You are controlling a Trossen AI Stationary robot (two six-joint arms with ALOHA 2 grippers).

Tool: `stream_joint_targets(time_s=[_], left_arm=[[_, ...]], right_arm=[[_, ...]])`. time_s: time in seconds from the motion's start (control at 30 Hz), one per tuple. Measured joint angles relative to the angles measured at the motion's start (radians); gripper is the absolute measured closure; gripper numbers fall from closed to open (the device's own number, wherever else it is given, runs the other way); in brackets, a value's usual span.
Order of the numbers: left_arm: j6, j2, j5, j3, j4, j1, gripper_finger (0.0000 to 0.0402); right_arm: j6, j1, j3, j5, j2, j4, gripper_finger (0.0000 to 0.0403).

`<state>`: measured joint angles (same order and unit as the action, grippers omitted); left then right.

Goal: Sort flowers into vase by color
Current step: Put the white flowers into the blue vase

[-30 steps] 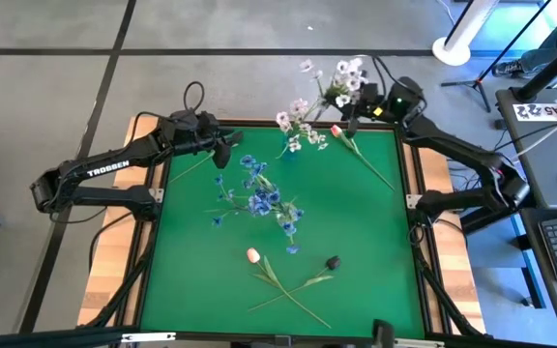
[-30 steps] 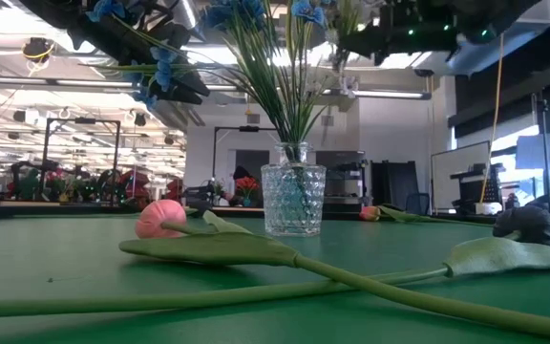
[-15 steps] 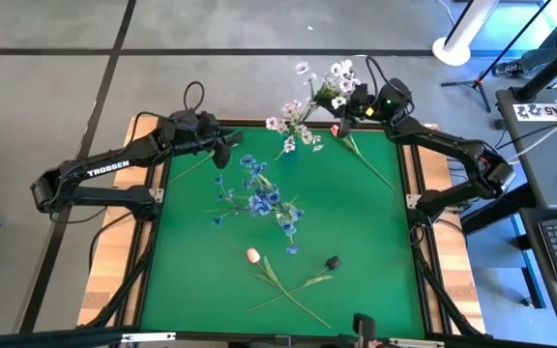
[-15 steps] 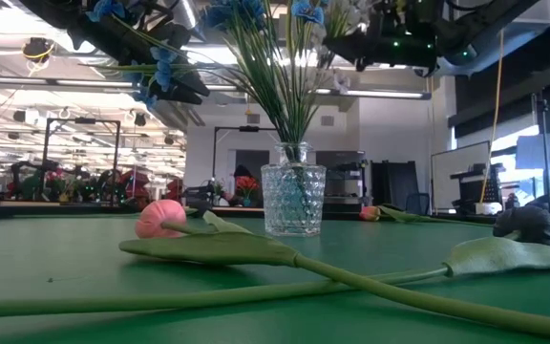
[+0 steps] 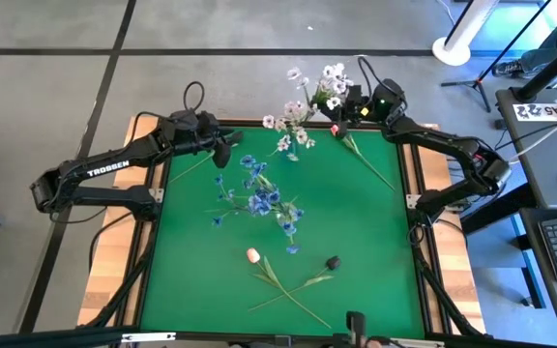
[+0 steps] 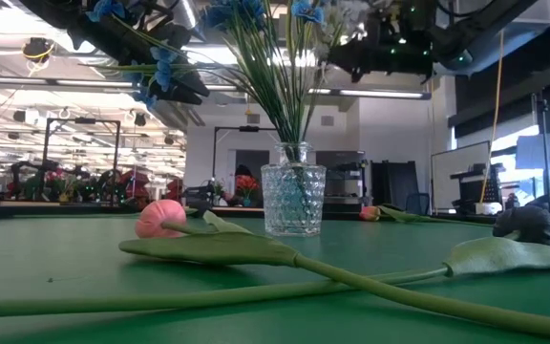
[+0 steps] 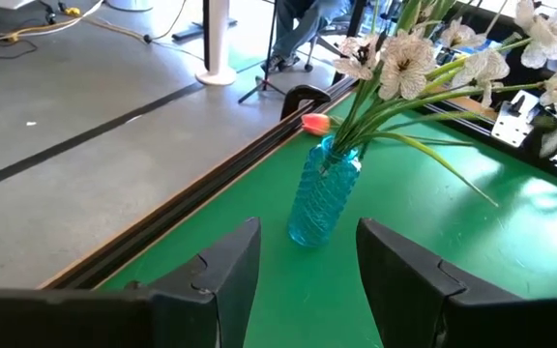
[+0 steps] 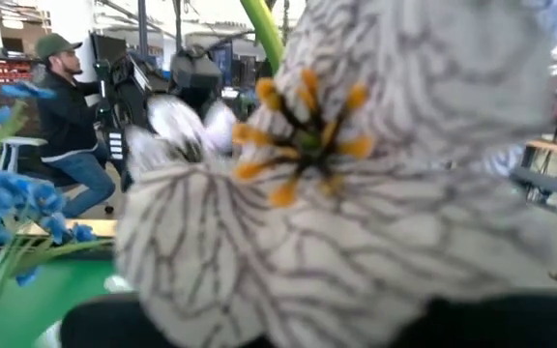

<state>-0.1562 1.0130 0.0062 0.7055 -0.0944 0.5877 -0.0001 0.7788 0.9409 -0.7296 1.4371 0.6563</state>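
Read "TROSSEN" on left arm (image 5: 104, 167). Counted two vases: clear (image 6: 292, 200), blue (image 7: 323, 195). Right gripper (image 5: 348, 104) clamped shut on white spray (image 5: 303, 101) above far edge; left gripper (image 7: 303, 266) half-open, empty.

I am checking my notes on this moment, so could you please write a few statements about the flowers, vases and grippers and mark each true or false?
1. The right gripper holds the white spray near the table's far edge. True.
2. The clear glass vase holds blue flowers. True.
3. The pink tulip stands in a vase. False: it lies on the green mat.
4. The left gripper grips a stem. False: its fingers stand apart, empty.
5. The dark bud lies on the mat. True.
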Motion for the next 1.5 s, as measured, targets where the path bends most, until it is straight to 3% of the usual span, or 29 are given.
stream_joint_targets(time_s=[0.33,0.67,0.83,1.3,1.5], left_arm=[[0.001,0.0,-0.024,0.0,0.0,0.0,0.0233],[0.005,0.0,-0.024,0.0,-0.001,0.0,0.0233],[0.005,0.0,-0.024,0.0,-0.001,0.0,0.0233],[0.0,0.0,-0.024,0.0,-0.002,0.0,0.0233],[0.0,0.0,-0.024,0.0,-0.002,0.0,0.0233]], right_arm=[[-0.006,0.0,0.0,0.001,0.07,0.035,0.0395],[-0.057,0.002,0.053,-0.023,-0.056,-0.125,0.0395],[-0.068,0.0,0.055,-0.013,-0.072,-0.111,0.0395],[-0.083,-0.046,0.056,0.0,0.073,0.039,0.0395],[-0.089,-0.045,0.055,0.001,0.106,0.005,0.0395]])
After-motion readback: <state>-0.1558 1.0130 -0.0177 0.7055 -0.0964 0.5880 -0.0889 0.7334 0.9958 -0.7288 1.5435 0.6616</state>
